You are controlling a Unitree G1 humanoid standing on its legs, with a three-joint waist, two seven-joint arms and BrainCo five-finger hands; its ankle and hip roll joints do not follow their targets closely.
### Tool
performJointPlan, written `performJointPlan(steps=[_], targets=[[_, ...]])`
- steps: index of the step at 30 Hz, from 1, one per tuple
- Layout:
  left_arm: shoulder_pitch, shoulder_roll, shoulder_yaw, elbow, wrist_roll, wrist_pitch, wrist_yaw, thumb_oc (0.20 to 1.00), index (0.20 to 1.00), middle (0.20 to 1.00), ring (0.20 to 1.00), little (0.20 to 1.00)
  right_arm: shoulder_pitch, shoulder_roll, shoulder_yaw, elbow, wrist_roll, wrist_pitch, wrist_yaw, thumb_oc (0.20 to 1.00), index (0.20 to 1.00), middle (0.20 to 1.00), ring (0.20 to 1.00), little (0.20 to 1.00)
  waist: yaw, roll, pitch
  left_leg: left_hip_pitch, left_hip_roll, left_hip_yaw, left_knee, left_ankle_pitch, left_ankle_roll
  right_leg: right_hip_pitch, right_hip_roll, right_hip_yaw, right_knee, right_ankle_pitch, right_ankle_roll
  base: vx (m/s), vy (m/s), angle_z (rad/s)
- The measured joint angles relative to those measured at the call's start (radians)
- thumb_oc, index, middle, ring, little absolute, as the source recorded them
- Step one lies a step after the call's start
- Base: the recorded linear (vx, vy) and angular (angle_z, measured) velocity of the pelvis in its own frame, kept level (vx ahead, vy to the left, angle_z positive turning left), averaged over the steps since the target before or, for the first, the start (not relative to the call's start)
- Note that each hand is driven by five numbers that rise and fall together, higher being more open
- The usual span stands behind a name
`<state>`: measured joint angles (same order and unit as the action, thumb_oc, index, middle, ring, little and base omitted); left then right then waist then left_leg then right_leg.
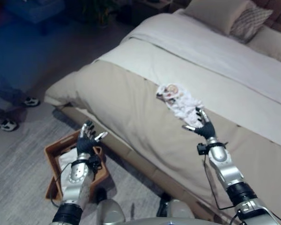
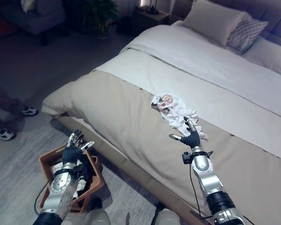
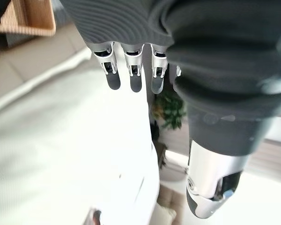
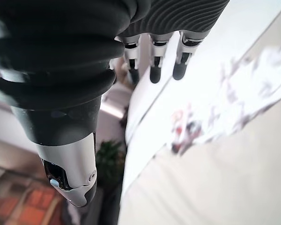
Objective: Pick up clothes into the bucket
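A crumpled white garment [image 1: 180,101] with a red and dark print lies on the beige bed cover [image 1: 131,112]; it also appears as a pale blur [image 4: 210,126] past my right hand's fingers. My right hand [image 1: 202,125] hovers open just beside the garment's near end, holding nothing. A brown basket [image 1: 56,154] with white cloth inside stands on the floor beside the bed. My left hand [image 1: 88,140] is raised open above the basket, empty. Its straight fingers [image 3: 131,75] show in the left wrist view.
The bed [image 2: 215,70] carries white sheets and three pillows [image 2: 225,23] at its head. A person's white shoes [image 1: 18,115] stand on the floor to the left. A potted plant [image 2: 96,16] and a nightstand [image 2: 150,16] sit at the back. Grey carpet [image 1: 23,178] surrounds the basket.
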<state>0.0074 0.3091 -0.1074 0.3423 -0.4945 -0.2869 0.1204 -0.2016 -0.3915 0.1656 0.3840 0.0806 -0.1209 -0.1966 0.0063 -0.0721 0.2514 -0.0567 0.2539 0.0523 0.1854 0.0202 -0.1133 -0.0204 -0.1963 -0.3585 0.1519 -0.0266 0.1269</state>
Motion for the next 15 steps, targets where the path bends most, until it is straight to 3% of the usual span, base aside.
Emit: performJointPlan(steps=[3,6,8,10,11,13,14,15], targets=[[0.001,-0.04,-0.003,0.001,-0.001,0.013,-0.023,1.0,1.0,1.0,1.0,1.0,0.0,-0.025,-0.002,0.021,0.0,0.011,-0.007,1.0,1.0,1.0,1.0,1.0,-0.016,0.027,-0.016,-0.004,-0.021,-0.061,-0.036,-0.027,-0.026,-0.01,-0.008,0.009,0.0,0.012,0.003,0.08,0.067,0.0],[0.026,-0.044,-0.002,0.003,-0.014,0.023,-0.034,1.0,1.0,1.0,1.0,1.0,-0.007,-0.007,-0.001,0.046,0.0,0.014,-0.01,1.0,1.0,1.0,1.0,1.0,0.007,0.017,-0.024,-0.015,-0.118,-0.123,-0.034,-0.065,-0.025,-0.05,-0.043,0.071,-0.063,0.072,-0.001,0.15,0.17,-0.37],[0.051,-0.016,-0.003,0.008,-0.022,0.03,-0.05,1.0,1.0,1.0,1.0,1.0,-0.019,0.039,-0.001,0.092,0.0,0.019,-0.01,1.0,1.0,1.0,1.0,1.0,0.01,0.002,-0.035,0.0,-0.15,-0.086,-0.037,-0.062,-0.006,-0.033,-0.065,0.102,-0.113,0.107,-0.009,0.18,0.218,-0.41],[0.066,0.012,-0.003,0.007,-0.026,0.03,-0.06,1.0,1.0,1.0,1.0,1.0,-0.017,0.071,0.0,0.098,0.0,0.02,-0.01,1.0,1.0,1.0,1.0,1.0,0.008,-0.017,-0.052,0.013,-0.174,-0.062,-0.029,-0.073,0.007,-0.019,-0.087,0.104,-0.153,0.104,-0.005,0.11,0.159,-0.27],[0.077,0.027,-0.003,0.006,-0.029,0.03,-0.067,1.0,1.0,1.0,1.0,1.0,-0.021,0.084,0.002,0.098,0.0,0.019,-0.009,1.0,1.0,1.0,1.0,1.0,0.011,-0.021,-0.066,0.012,-0.177,-0.042,-0.035,-0.071,0.021,-0.019,-0.093,0.106,-0.176,0.091,0.013,0.07,0.128,-0.53],[0.101,0.051,-0.001,-0.002,-0.028,0.031,-0.076,1.0,1.0,1.0,1.0,1.0,-0.053,0.109,0.007,0.117,0.001,0.021,-0.004,1.0,1.0,1.0,1.0,1.0,0.022,-0.008,-0.076,0.032,-0.141,0.024,-0.069,-0.06,0.048,-0.061,-0.089,0.095,-0.047,0.07,0.032,0.07,0.1,-0.54],[0.112,0.068,-0.004,-0.002,-0.028,0.036,-0.081,1.0,1.0,1.0,1.0,1.0,-0.049,0.118,0.011,0.119,0.001,0.021,-0.002,1.0,1.0,1.0,1.0,1.0,0.029,-0.025,-0.086,0.056,-0.152,0.034,-0.082,-0.057,0.05,-0.069,-0.09,0.1,0.018,0.073,0.035,0.06,0.04,-0.33],[0.113,0.078,-0.001,0.0,-0.028,0.036,-0.082,1.0,1.0,1.0,1.0,1.0,-0.048,0.116,0.012,0.123,0.001,0.021,-0.001,1.0,1.0,1.0,1.0,1.0,0.033,-0.043,-0.099,0.063,-0.169,0.036,-0.079,-0.063,0.043,-0.06,-0.091,0.106,-0.004,0.066,0.033,0.1,0.058,-0.32]])
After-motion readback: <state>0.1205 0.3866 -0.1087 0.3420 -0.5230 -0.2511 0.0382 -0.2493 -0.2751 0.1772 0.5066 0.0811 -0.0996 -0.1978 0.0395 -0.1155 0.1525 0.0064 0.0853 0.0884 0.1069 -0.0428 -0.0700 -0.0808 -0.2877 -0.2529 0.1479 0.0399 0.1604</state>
